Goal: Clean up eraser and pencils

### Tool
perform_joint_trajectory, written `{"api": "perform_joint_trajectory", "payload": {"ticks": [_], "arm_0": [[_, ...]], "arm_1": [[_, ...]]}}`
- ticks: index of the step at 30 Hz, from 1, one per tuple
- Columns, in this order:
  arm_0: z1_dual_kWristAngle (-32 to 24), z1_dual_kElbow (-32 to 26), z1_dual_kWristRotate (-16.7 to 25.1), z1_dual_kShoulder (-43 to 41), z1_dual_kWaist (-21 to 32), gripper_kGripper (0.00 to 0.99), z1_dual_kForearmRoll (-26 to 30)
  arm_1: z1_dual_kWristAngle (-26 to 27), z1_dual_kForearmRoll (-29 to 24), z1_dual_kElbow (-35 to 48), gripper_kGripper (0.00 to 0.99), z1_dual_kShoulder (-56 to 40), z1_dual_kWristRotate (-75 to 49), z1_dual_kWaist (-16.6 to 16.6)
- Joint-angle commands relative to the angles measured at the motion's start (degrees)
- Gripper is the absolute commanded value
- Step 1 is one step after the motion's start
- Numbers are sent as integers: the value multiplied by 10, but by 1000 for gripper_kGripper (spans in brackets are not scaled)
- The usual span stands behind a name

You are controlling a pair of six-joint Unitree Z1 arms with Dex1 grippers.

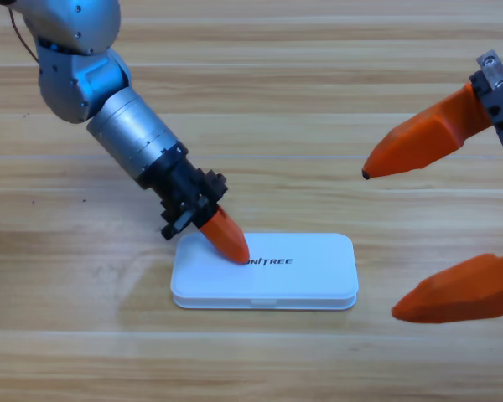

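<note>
A white rectangular case point(293, 272) with rounded corners lies flat on the wooden table point(318, 100), its long sides running left to right. Its lid is shut, and a thin seam runs along the near edge where lid and base meet. Dark lettering is printed on the lid, near the case's middle; the start of the word is covered, and the part that shows reads "NITREE". The table spreads out on every side of the case: pale planks with grain and board joints running the same way as the case's long sides, above it and below it alike.
</note>
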Motion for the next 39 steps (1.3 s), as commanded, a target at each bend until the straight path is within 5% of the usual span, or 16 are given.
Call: {"api": "perform_joint_trajectory", "payload": {"ticks": [1, 11, 18, 19, 21, 22, 23, 30, 39], "arm_0": [[23, 25, -5, 45, -17, 0, -13], [38, 55, -19, -7, -16, 0, -21], [120, -48, -26, -177, -27, 0, 151], [129, -60, -28, -205, -35, 58, 172], [146, -55, -56, -265, -58, 632, 187], [152, -45, -70, -292, -70, 844, 187], [162, -39, -85, -314, -86, 950, 186], [190, -9, -145, -352, -176, 990, 185], [189, 2, -147, -349, -181, 990, 174]], "arm_1": [[12, -8, 15, 988, -4, 8, -11], [12, -8, 16, 988, -4, 8, -11], [12, -8, 16, 988, 0, 8, -11], [13, -8, 16, 988, 0, 7, -11], [12, -8, 16, 988, 0, 7, -11], [12, -8, 16, 988, 0, 8, -11], [12, -8, 16, 988, 0, 8, -11], [12, -8, 16, 988, 0, 7, -11], [12, -8, 16, 988, 0, 7, -11]]}}
